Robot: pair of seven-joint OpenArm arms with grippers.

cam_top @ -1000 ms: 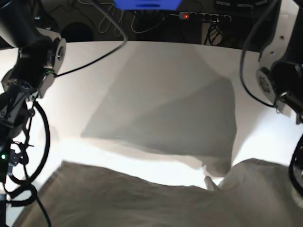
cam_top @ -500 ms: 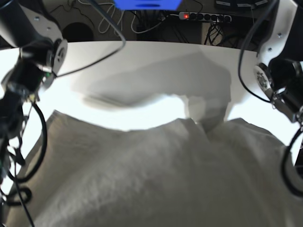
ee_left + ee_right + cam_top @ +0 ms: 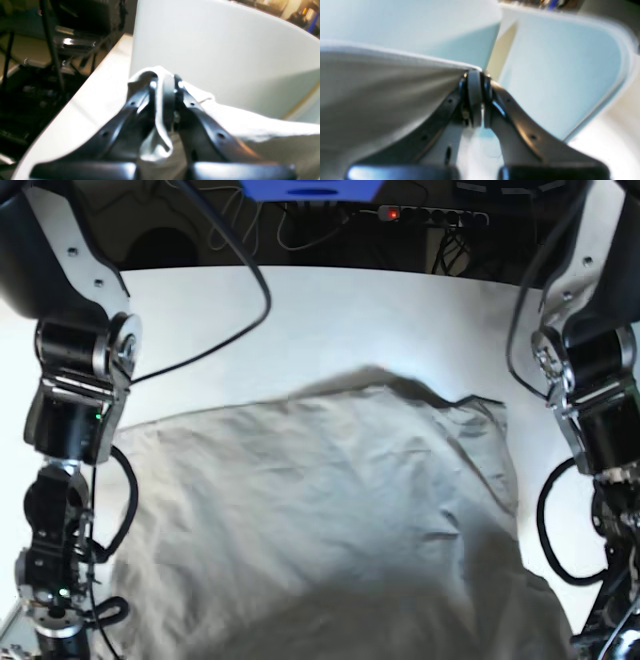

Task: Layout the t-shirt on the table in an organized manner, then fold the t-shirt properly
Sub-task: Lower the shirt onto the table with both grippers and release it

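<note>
1. Left wrist view: the left gripper [image 3: 163,85] was clamped on a bunched fold of the t-shirt [image 3: 250,125], a loop of pale cloth arching over its black fingertips [image 3: 152,85] and hanging between them. The rest of the shirt ran off to one side above the white table [image 3: 200,50], whose edge bordered a dark floor with metal stands [image 3: 52,50].

2. Right wrist view: the right gripper [image 3: 476,82] was pinched tight on the t-shirt's hemmed edge [image 3: 395,57], the fabric stretched taut away from it. The table lay beyond, blurred.

3. Base view: the t-shirt was spread as a broad, wrinkled sheet over the table's near half, reaching the picture's bottom edge. The table's far half was bare, with a power strip [image 3: 430,216] beyond its far edge. An arm stood at each side of the cloth; the grippers themselves were out of sight.
</note>
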